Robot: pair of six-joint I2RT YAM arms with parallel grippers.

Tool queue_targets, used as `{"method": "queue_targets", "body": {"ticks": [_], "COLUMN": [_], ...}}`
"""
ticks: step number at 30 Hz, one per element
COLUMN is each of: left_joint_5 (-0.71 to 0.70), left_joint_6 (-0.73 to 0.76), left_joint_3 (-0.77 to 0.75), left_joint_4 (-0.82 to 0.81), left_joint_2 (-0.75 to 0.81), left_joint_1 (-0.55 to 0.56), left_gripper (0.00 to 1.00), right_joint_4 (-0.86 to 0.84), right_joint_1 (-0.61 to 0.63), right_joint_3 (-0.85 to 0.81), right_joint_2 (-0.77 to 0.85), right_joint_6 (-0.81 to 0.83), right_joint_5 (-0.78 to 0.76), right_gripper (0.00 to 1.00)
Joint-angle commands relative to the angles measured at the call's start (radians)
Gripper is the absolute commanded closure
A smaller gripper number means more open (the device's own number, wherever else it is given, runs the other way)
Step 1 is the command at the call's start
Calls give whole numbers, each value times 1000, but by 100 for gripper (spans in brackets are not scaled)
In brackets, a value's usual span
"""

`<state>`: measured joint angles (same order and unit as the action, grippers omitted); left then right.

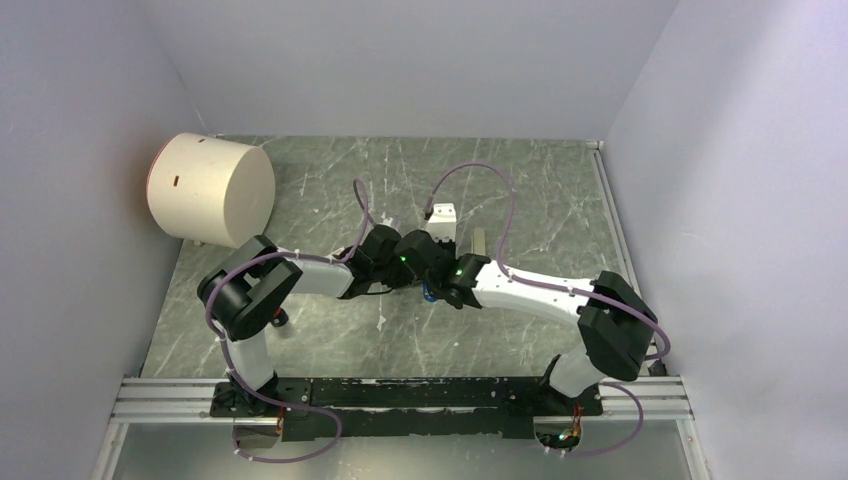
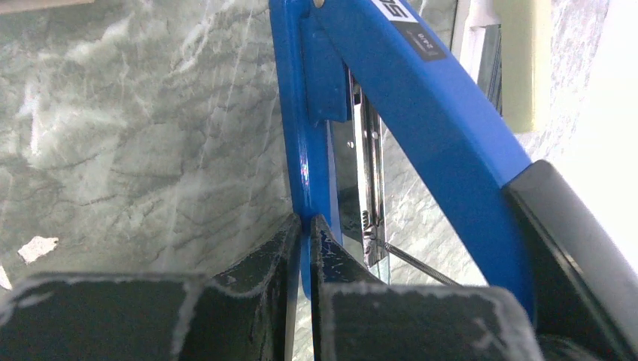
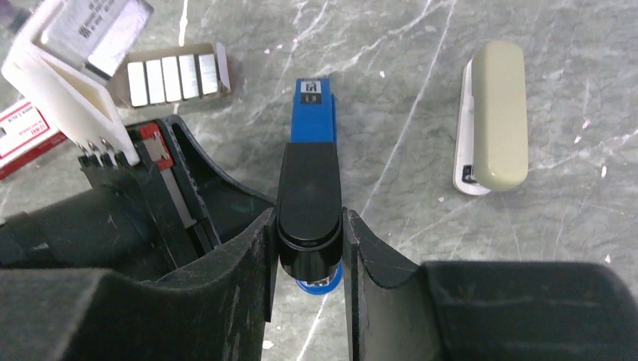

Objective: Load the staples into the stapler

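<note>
While the stapler (image 3: 310,180) is clamped, staples (image 3: 171,77) lie near

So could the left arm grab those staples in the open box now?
Probably not yet: the left gripper is shut on the stapler. The staples lie uncovered close by, so the path looks free once it lets go.

The stapler (image 3: 314,120) is slim and blue with a black end. It is hinged open in two long halves, baring its silvery channel (image 2: 369,150). The staples (image 3: 171,77) lie as silvery strips in an open box (image 3: 162,53) on the table (image 3: 421,90), nearby.
</note>
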<state>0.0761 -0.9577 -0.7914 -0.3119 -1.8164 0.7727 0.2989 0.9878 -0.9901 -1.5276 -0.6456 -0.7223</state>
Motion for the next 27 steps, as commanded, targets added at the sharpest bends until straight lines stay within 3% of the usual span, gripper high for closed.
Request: {"method": "queue_targets", "body": {"ticks": [1, 12, 27], "left_joint_5": [-44, -49, -74], "left_joint_6": [47, 54, 26], "left_joint_3": [40, 41, 127], "left_joint_4": [174, 170, 113], "left_joint_2": [-81, -67, 77], "left_joint_1": [7, 6, 6], "left_gripper": [88, 87, 81], "right_joint_4": [39, 107, 255], "right_joint_1": [6, 27, -8], "right_joint_3": [22, 44, -48], "right_joint_2": [-27, -39, -179], "right_joint_6": [-77, -141, -134], "right_joint_5": [-18, 58, 315], "right_gripper": [80, 80, 80]}}
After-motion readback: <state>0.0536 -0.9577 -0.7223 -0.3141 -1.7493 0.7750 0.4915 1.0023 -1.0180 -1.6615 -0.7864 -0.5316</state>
